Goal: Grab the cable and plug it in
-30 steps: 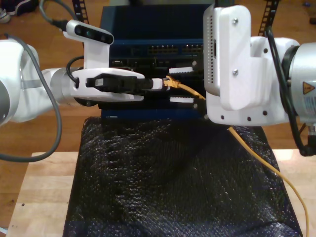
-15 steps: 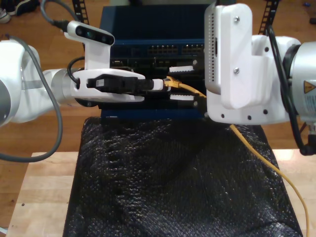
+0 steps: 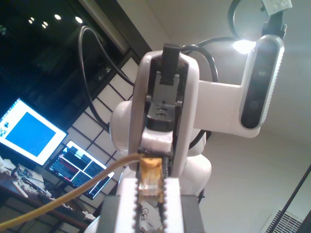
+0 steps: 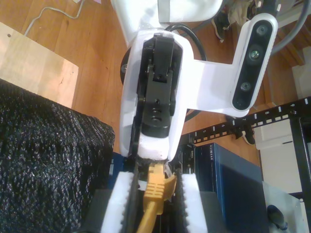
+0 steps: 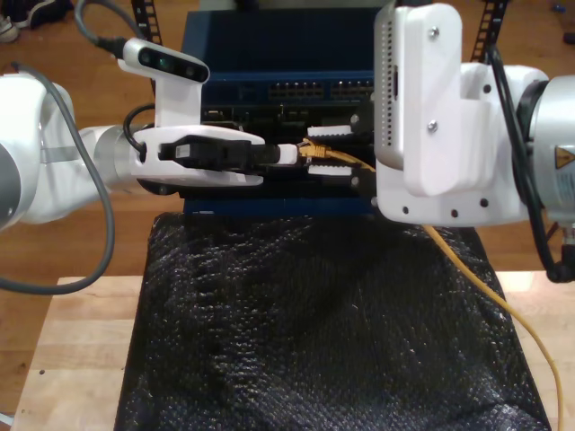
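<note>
At the exterior view's left, an arm's thin tip touches the end of the cable [image 5: 316,153], in front of the blue box [image 5: 269,45]. From there the cable runs off to the right. It lies flatter than a second ago, so it looks better lined up, but I think it is not plugged in yet. The first gripper [image 3: 152,182] hugs the clear plug; I cannot tell if it squeezes. The second gripper [image 4: 151,177] is a bit open, with the cable in between.
</note>
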